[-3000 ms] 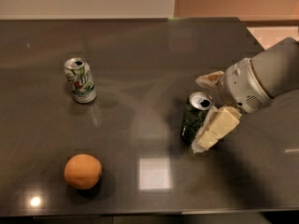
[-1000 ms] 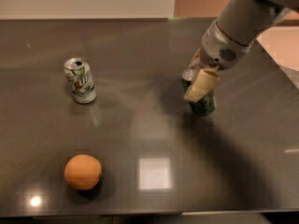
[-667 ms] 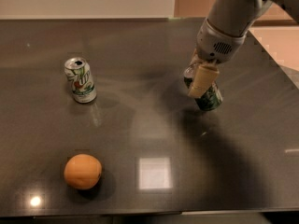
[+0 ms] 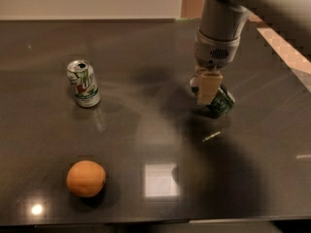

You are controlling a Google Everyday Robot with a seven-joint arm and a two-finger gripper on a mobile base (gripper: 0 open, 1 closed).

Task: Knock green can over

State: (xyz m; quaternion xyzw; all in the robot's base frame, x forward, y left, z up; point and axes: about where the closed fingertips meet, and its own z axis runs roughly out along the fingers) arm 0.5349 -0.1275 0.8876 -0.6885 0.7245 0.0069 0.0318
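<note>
At the far left a white can (image 4: pixel 83 84) with green and red print is standing upright on the dark tabletop (image 4: pixel 146 52), well apart from the action and apparently playing no part in it. Nearer the front edge an orange (image 4: pixel 86 178) is sitting alone, also well away from the arm.

Right of centre the arm is reaching down from above, and the claw (image 4: pixel 206 87) is hanging just over the tabletop, pressing against the green can (image 4: pixel 222 103). That can is leaning, with its base kicking out to the right and its top hiding behind the claw. I judge this to be the turn of the claw that is tipping it. It is not yet lying flat. The claw is mostly closed around the can.

Counting up, the tabletop is carrying two cans, one white and one green, and one orange, with one claw working above it.
</note>
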